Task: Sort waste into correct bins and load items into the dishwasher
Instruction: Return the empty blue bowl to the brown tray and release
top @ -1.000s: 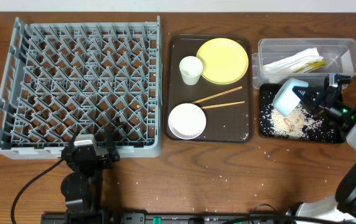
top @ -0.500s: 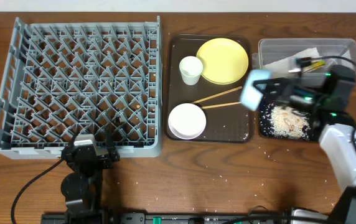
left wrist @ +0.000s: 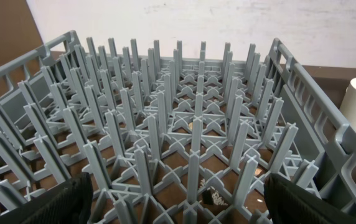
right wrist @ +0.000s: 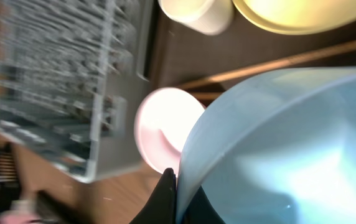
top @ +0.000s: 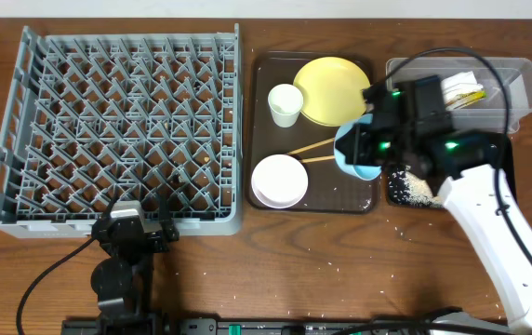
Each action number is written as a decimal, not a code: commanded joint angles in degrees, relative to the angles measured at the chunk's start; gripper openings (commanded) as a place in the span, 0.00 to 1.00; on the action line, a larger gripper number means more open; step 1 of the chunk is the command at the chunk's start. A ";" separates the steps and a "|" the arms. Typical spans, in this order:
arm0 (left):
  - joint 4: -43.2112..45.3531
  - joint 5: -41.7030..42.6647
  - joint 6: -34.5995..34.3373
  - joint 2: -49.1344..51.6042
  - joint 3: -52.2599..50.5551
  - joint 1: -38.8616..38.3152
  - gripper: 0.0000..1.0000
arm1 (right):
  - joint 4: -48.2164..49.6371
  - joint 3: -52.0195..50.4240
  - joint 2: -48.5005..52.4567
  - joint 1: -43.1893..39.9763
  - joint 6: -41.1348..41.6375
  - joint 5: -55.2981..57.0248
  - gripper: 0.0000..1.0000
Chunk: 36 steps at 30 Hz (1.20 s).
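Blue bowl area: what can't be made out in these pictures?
- Black tray: overhead, mostly covered by the right arm.
- Chopsticks: overhead, right ends hidden by the light blue bowl.
- Dish rack: right wrist view, blurred.

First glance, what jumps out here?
The right gripper, shut on the rim of a round light blue bowl, holds it tilted above the right edge of the dark brown tray. The grey plastic dish rack at left holds no dishes; beige rice crumbs litter the shallow black tray at right.
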 commanded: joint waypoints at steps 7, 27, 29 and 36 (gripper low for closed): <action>-0.59 -0.66 0.81 -0.26 -1.42 0.15 0.89 | -2.67 0.44 9.38 7.98 -2.62 15.82 0.01; -0.59 -0.66 0.79 -0.26 -1.42 0.15 0.89 | -1.11 0.63 23.21 8.33 -2.69 13.68 0.34; -0.59 -0.66 0.79 -0.26 -1.42 0.15 0.89 | -1.14 1.09 23.21 8.33 -2.69 12.09 0.37; -0.59 -0.66 0.79 -0.26 -1.42 0.15 0.89 | -4.28 9.01 23.19 8.11 -3.56 9.81 0.38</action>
